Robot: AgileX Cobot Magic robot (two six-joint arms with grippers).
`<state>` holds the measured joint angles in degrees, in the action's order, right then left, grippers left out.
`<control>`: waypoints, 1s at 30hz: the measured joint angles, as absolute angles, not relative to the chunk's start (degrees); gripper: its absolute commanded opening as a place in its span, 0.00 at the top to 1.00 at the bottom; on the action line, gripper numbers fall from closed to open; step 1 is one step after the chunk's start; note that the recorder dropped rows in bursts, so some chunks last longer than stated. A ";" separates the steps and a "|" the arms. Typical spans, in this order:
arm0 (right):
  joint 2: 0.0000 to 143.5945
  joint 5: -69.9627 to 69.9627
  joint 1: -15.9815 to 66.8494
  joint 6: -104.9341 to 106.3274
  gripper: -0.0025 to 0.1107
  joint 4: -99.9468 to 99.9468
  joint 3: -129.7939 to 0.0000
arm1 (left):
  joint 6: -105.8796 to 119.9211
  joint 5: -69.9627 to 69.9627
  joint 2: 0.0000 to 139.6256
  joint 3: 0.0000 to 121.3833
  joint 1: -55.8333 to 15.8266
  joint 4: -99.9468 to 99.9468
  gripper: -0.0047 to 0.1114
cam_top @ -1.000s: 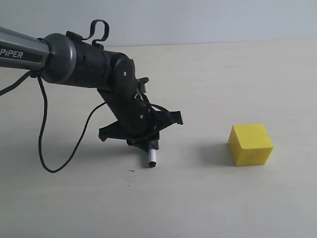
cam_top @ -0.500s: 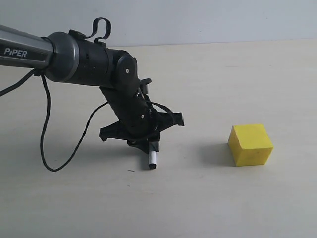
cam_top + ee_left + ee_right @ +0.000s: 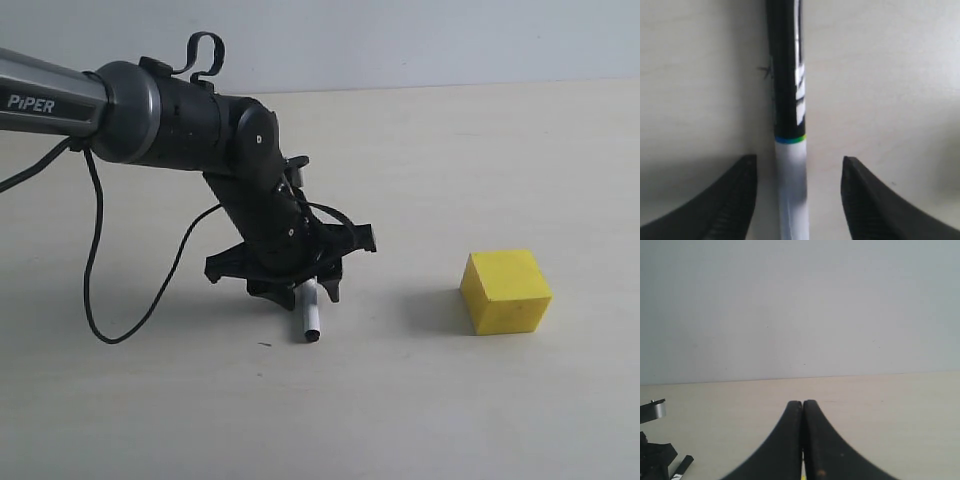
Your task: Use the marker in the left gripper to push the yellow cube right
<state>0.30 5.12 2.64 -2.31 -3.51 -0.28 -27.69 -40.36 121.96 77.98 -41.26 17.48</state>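
The yellow cube [image 3: 506, 290] sits on the table to the right. About a cube and a half's width to its left is the marker [image 3: 310, 318], its black end on the table. My left gripper [image 3: 306, 294] hangs over it. In the left wrist view the marker [image 3: 790, 150] runs between the fingers [image 3: 737, 200] with a gap on each side, so the left gripper [image 3: 799, 161] is open and not touching it. My right gripper [image 3: 802, 404] is shut with nothing held, and it is outside the exterior view.
A black cable [image 3: 95, 260] loops from the left arm down onto the table on the left. The pale table top [image 3: 420, 420] stretches round the cube, with a grey wall behind it.
The left gripper's fingers have parted from the marker, which was held before. The wrist has shifted slightly to the right. The cube has not moved.
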 measured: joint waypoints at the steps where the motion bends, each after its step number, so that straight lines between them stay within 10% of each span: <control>1: 0.30 5.12 2.64 -2.31 0.98 -3.51 -0.28 | -27.69 -40.64 121.96 78.02 -41.26 17.48 0.51; 6: 0.30 5.12 2.64 -2.31 0.98 -3.51 -0.28 | -27.35 -49.25 121.37 81.93 -40.91 15.76 0.54; 11: 0.30 5.12 2.64 -2.31 0.98 -3.51 -0.28 | -26.16 -54.01 115.67 87.74 -41.71 11.18 0.95; 30: 0.30 5.12 2.64 -2.31 0.98 -3.51 -0.28 | -39.89 -26.71 72.83 55.22 -66.62 -22.99 0.96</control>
<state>0.30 5.12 2.64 -2.31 -3.51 -0.28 -39.89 -26.71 72.83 55.22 -66.62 -22.99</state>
